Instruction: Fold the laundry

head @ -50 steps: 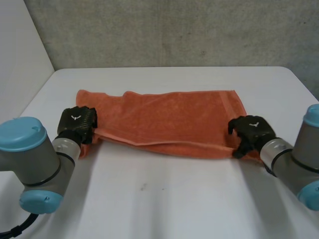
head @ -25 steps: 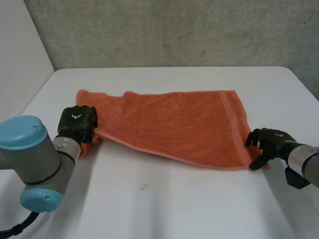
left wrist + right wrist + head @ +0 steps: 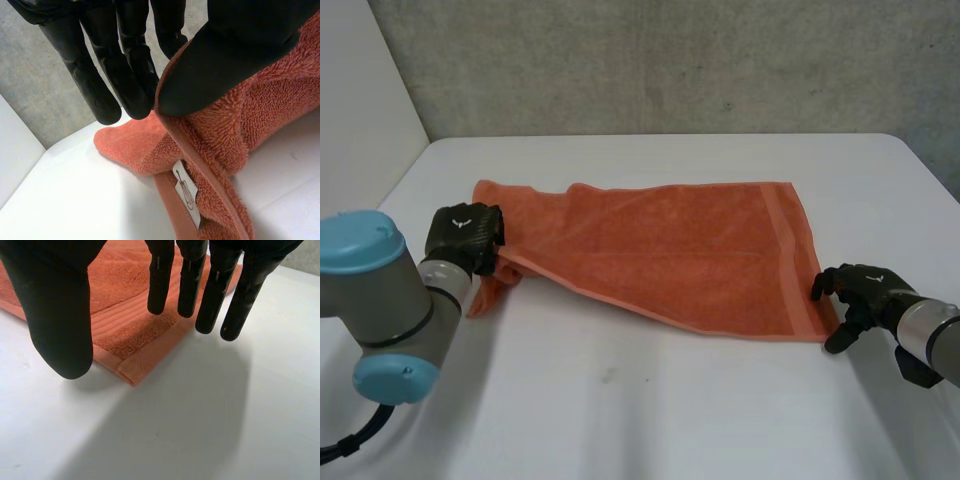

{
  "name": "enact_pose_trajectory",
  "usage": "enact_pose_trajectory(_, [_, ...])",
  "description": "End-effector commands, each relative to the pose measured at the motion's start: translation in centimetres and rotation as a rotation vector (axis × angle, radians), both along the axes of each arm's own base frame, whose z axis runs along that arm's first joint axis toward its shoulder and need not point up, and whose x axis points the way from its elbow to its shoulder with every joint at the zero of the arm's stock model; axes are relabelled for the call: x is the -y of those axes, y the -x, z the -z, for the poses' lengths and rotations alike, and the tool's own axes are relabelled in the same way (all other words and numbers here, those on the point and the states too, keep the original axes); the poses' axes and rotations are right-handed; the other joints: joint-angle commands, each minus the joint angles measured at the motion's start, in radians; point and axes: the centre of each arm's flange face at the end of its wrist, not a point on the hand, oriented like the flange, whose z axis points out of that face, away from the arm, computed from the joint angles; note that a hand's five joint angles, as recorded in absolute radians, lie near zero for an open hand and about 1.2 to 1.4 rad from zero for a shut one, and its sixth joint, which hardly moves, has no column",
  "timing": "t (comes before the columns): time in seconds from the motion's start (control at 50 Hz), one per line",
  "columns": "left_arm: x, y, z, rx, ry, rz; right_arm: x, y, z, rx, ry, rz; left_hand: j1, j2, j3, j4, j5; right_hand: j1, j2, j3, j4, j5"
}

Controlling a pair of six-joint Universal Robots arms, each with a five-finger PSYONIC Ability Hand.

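Note:
An orange towel point(image 3: 660, 250) lies spread across the white table point(image 3: 660, 410). My left hand point(image 3: 465, 238) is at the towel's left end and pinches its hemmed edge between thumb point(image 3: 235, 55) and fingers point(image 3: 127, 75). That end is bunched and lifted a little, and a small white label point(image 3: 187, 195) hangs from the hem below the grip. My right hand point(image 3: 860, 292) hovers just beyond the towel's near right corner point(image 3: 132, 372), which lies flat on the table. Its fingers point(image 3: 210, 290) are straight, its thumb point(image 3: 55, 305) stands apart, and it holds nothing.
A grey wall runs behind the table's far edge. Bare white tabletop stretches in front of the towel and to the right of its corner point(image 3: 210, 415).
My right hand drew the near right corner outward to the right, let it go, and now hovers beside it. The towel's near edge has straightened. My left hand has shifted slightly left, keeping its grip.

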Motion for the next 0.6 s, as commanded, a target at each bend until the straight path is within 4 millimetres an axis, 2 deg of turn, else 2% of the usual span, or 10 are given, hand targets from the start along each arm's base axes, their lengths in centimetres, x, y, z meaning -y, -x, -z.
enact_pose_trajectory(0.02, [0.1, 0.8, -1.9, 0.003, -0.010, 0.023, -2.3, -1.5, -0.7, 0.038, 0.005, -0.070, 0.199, 0.178, 0.180, 0.180, 0.188, 0.010, -0.050, -0.048, -0.050, -0.055])
enact_pose_trajectory(0.06, [-0.1, 1.2, -2.5, 0.001, -0.010, 0.032, -2.9, -2.6, -0.7, 0.056, 0.004, -0.099, 0.199, 0.178, 0.180, 0.180, 0.188, -0.064, -0.124, -0.122, -0.123, -0.128])
enact_pose_trajectory(0.1, [-0.4, 1.6, -3.3, 0.000, -0.006, 0.045, -3.8, -4.7, -1.0, 0.122, 0.003, -0.131, 0.199, 0.178, 0.180, 0.180, 0.188, -0.082, -0.142, -0.140, -0.141, -0.146])
enact_pose_trajectory(0.14, [-1.0, 2.2, -4.8, -0.006, -0.006, 0.063, -4.1, -5.5, -1.2, 0.164, 0.001, -0.136, 0.199, 0.178, 0.180, 0.180, 0.188, -0.085, -0.145, -0.143, -0.144, -0.149])
enact_pose_trajectory(0.22, [-1.5, 2.3, -6.3, -0.026, -0.012, 0.065, -4.5, -7.1, -1.8, 0.236, -0.004, -0.152, 0.199, 0.178, 0.180, 0.180, 0.188, -0.093, -0.154, -0.152, -0.153, -0.158])
enact_pose_trajectory(0.26, [-1.9, 2.5, -7.2, -0.042, -0.012, 0.072, -5.1, -8.9, -2.3, 0.311, -0.027, -0.171, 0.199, 0.178, 0.180, 0.180, 0.188, -0.105, -0.165, -0.163, -0.164, -0.169])
enact_pose_trajectory(0.36, [-4.1, 3.2, -10.9, -0.110, -0.014, 0.102, -5.2, -11.3, -2.2, 0.401, -0.036, -0.146, 0.199, 0.178, 0.180, 0.180, 0.188, -0.123, -0.183, -0.181, -0.182, -0.187])
enact_pose_trajectory(0.42, [-4.7, 3.3, -11.9, -0.122, -0.003, 0.110, -5.4, -12.5, -2.5, 0.435, -0.016, -0.108, 0.199, 0.178, 0.180, 0.180, 0.188, -0.134, -0.195, -0.193, -0.194, -0.199])
enact_pose_trajectory(0.46, [-5.9, 3.6, -14.2, -0.142, 0.035, 0.131, -5.8, -13.2, -2.6, 0.454, -0.013, -0.097, 0.199, 0.178, 0.180, 0.180, 0.188, -0.140, -0.200, -0.198, -0.200, -0.205])
enact_pose_trajectory(0.6, [-7.3, 4.4, -17.1, -0.175, 0.106, 0.173, -7.4, -16.4, -1.5, 0.530, -0.051, -0.102, 0.199, 0.178, 0.180, 0.180, 0.188, -0.161, -0.221, -0.219, -0.220, -0.225])
